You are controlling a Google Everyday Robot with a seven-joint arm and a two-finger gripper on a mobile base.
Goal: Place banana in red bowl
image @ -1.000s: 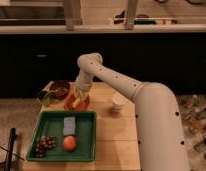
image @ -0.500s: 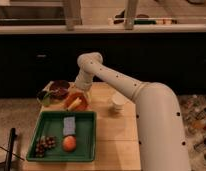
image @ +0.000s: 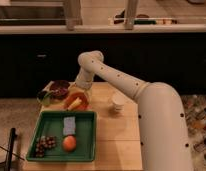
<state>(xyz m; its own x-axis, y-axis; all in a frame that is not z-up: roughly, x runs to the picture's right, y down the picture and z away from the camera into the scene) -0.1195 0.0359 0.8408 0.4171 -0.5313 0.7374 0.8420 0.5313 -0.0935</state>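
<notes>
Gripper [image: 77, 96] hangs directly over the red bowl [image: 76, 104] left of centre on the desk, open above the banana [image: 74, 103], which slants down-left into it.

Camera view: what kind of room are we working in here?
Probably a kitchen or café area: dark cabinets under a long counter, a wooden table with a green tray of food. The gripper hangs over the red bowl and banana.
</notes>
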